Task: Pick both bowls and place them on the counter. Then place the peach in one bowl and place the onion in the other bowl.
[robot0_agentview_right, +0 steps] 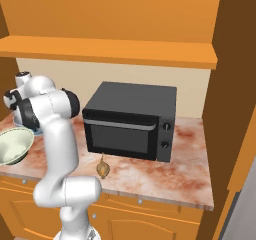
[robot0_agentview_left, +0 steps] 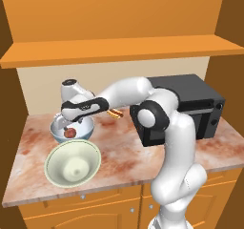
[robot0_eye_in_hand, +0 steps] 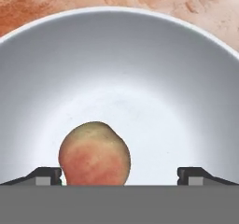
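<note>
Writing: none legible | white bowl [robot0_agentview_left: 71, 130] at left-centre is cradling the peach [robot0_eye_in_hand: 94, 153] | cream bowl [robot0_agentview_left: 73, 163] is sitting lower left | gripper [robot0_eye_in_hand: 119, 175] is gaping wide, gripping nothing | onion [robot0_agentview_right: 102, 169] is lying lower-centre on the counter [robot0_agentview_right: 165, 176]

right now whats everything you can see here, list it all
peach: one, reddish-orange, lying in the white bowl
white bowl: one, white inside with a blue outside, on the counter at the left rear
cream bowl: one, cream, on the counter in front of the white bowl
onion: one, golden-brown, on the counter in front of the microwave
hot dog: one, in a bun, on the counter behind the arm
microwave: one, black, door shut, on the counter at the right
counter: one, reddish-brown marbled, on orange cabinets
shelf: one, orange wood, above the counter
gripper: one, open, over the white bowl with the peach below its fingertips
</note>
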Robot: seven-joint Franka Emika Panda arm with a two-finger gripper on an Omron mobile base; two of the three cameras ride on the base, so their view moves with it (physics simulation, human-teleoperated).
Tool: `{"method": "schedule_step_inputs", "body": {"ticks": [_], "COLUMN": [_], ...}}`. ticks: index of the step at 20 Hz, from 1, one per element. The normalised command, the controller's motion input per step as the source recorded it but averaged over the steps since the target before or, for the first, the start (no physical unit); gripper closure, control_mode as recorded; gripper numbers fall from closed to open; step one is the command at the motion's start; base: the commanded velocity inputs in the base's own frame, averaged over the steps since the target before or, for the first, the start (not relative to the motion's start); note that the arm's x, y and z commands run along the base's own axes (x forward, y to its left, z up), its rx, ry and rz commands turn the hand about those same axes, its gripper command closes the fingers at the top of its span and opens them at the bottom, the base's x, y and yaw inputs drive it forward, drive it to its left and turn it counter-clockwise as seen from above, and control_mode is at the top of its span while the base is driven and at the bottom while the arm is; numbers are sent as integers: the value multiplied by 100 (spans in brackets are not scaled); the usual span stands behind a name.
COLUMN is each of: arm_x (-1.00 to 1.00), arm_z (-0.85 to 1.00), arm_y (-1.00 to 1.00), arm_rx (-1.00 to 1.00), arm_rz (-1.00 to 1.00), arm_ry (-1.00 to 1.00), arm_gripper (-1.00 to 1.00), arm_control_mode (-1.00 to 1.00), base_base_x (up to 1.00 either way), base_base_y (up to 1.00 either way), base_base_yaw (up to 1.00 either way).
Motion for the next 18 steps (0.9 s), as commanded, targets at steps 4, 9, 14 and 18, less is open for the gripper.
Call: {"method": "schedule_step_inputs", "body": {"ticks": [4, 9, 14, 18], "arm_x": [-34, -43, -37, -33], "arm_z": [8, 3, 11, 44], "arm_y": [-23, -17, -14, -23], "arm_rx": [2, 3, 7, 10], "arm_rz": [0, 0, 0, 0], "arm_ry": [-5, -17, -25, -14], "arm_gripper": [-100, -100, -100, -100], "arm_control_mode": [-100, -100, -100, -100], "base_base_x": [0, 0, 0, 0], "base_base_y": [0, 0, 0, 0], "base_base_yaw": [0, 0, 0, 0]}}
